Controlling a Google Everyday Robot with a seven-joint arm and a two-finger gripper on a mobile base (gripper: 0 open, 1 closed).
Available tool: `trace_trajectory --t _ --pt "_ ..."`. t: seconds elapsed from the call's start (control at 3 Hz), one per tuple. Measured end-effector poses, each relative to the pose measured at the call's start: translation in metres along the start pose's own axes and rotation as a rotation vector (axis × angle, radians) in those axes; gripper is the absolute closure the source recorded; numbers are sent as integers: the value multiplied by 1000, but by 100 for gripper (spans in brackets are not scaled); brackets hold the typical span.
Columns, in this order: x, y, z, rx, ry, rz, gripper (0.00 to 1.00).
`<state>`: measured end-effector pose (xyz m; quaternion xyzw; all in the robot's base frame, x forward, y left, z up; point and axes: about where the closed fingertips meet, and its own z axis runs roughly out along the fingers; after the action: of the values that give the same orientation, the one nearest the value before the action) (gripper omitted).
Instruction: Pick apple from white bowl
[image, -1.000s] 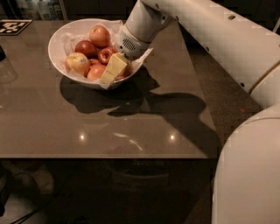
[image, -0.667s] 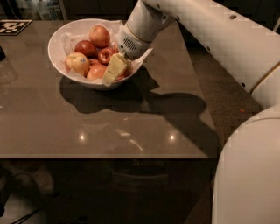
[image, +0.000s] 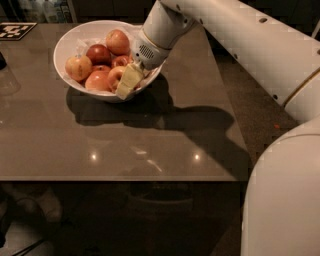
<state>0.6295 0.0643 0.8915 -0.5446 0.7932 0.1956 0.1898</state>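
Note:
The white bowl (image: 59, 54) stands at the table's back left and holds several red and yellow apples on crumpled white paper. One apple (image: 118, 41) lies at the back, another (image: 79, 67) at the left. My gripper (image: 129, 80) reaches down from the right into the bowl's right side, right beside a red-yellow apple (image: 115, 76) near the front rim. The white arm (image: 225, 30) hides the bowl's right rim.
The bowl stands on a dark glossy table (image: 150, 145) whose front edge runs across the middle of the view. A black-and-white marker tag (image: 14, 30) lies at the back left. A clear glass object (image: 7, 80) stands at the left edge. My white body (image: 285, 200) fills the lower right.

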Motion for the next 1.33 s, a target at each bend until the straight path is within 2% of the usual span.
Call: trace_trajectory --t 0.33,0.67,1.33 --pt "0 0 0 0 0 0 100" --pt "0 0 0 0 0 0 100" --pt "-22 -4 -35 31 -53 -34 100"
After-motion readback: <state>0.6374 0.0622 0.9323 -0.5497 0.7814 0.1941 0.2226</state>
